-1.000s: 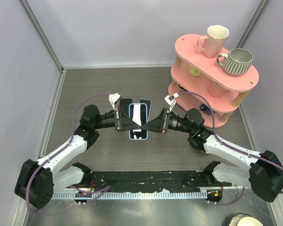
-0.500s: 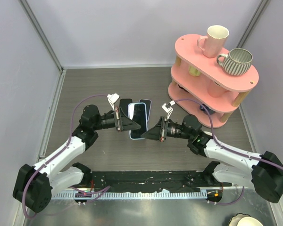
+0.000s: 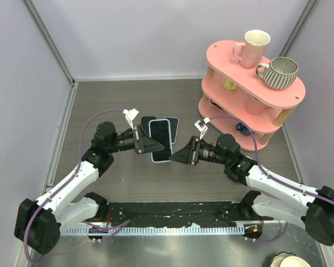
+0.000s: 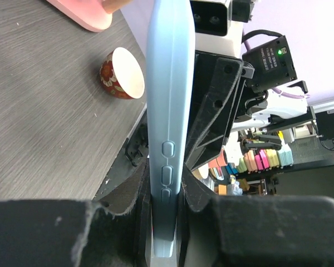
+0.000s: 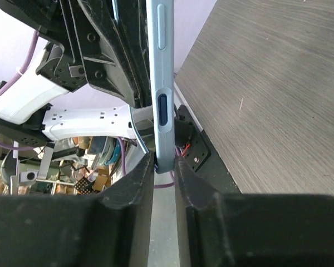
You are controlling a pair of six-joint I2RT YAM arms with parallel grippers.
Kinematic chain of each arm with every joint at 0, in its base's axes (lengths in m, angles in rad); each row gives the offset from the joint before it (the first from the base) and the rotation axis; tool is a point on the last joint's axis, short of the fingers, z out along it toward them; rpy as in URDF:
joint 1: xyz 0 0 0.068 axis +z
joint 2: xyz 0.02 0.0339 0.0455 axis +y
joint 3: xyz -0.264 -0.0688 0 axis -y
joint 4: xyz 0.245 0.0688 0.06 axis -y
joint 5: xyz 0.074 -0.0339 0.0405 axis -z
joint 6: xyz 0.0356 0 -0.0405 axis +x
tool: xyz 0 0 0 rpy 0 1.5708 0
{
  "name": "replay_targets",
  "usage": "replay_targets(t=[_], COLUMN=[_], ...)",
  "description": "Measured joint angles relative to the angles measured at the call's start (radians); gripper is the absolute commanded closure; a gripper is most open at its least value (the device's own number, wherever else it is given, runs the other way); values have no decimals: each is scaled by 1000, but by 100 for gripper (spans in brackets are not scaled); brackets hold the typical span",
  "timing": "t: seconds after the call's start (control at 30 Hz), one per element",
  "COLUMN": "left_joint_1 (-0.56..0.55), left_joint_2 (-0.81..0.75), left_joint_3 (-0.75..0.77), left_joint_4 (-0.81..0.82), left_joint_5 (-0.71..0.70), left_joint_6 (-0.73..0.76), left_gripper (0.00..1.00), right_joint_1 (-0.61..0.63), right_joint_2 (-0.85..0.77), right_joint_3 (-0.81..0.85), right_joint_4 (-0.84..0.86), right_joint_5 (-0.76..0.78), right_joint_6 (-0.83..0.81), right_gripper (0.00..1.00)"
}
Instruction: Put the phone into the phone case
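Phone still held up off bench btwn both tools. L tool (image 3: pixel 155 146) (image 4: pixel 166 196) is clamped on phone's (image 4: pixel 167 83) one side, R tool (image 3: pixel 177 154) (image 5: pixel 164 167) clamped on the opp. side; both wrist views show phone (image 5: pixel 158 55) edge-on, light blue. Phone hangs left of pink shelf (image 3: pixel 250 83), well apart from it. Two dark slabs (image 3: pixel 147 122) lie on bench just behind phone, also left of shelf; can't tell what they are.

Pale lilac walls (image 3: pixel 156 39), grey wood-grain table (image 3: pixel 111 100), pink shelf (image 3: pixel 222 55)
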State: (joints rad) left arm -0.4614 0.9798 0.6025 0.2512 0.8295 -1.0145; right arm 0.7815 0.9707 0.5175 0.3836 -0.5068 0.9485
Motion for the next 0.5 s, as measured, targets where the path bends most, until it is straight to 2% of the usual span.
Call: replay_targets(t=[0.17,0.43,0.5], left_joint_1=[2,3,3], left_joint_2=[2,4,4], left_joint_3=[0,0,0], left_joint_4=[5,1,-8], left_joint_5=[4,2,-5], left_joint_6=[1,4,11], left_gripper=[100,100,100], right_joint_1=[-3,-4,-3], right_joint_2=[-2,-2,-2], right_joint_3=[-4,-14,-14], right_joint_4=[-13,4,-4], right_joint_5=[8,16,29], right_joint_6=[9,26,28], right_gripper=[99,99,94])
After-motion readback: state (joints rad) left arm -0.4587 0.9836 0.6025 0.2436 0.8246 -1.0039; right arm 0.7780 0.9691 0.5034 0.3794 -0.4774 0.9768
